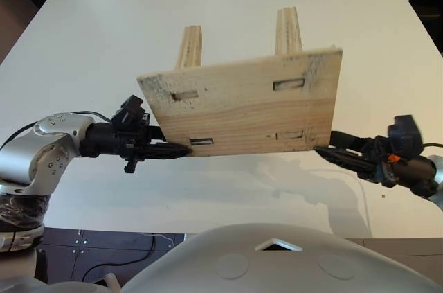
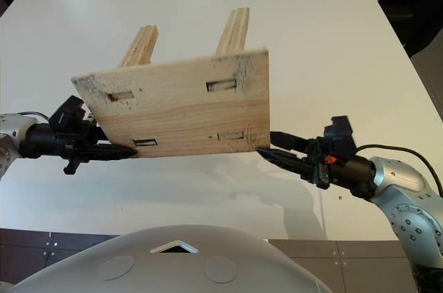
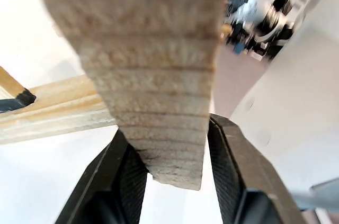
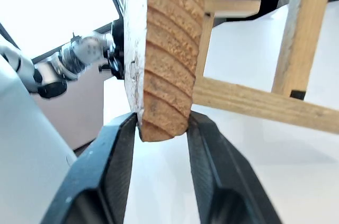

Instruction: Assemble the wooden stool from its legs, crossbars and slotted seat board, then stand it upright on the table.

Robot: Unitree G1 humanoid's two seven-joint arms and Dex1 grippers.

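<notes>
Left eye view: the slotted seat board (image 1: 242, 102) is held over the white table (image 1: 76, 50), tilted face-on and hiding most of the stool behind it. Only two legs (image 1: 288, 30) poke above its top edge. At its lower corners the left gripper (image 1: 183, 149) and right gripper (image 1: 322, 147) each pinch the board's edge. Right wrist view catches a crossbar (image 4: 254, 105) behind.

no readable text, labels or numbers anywhere.

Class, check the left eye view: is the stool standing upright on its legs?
No: the seat board faces the camera, its lower corners clamped by the left gripper and right gripper, legs pointing away.
</notes>
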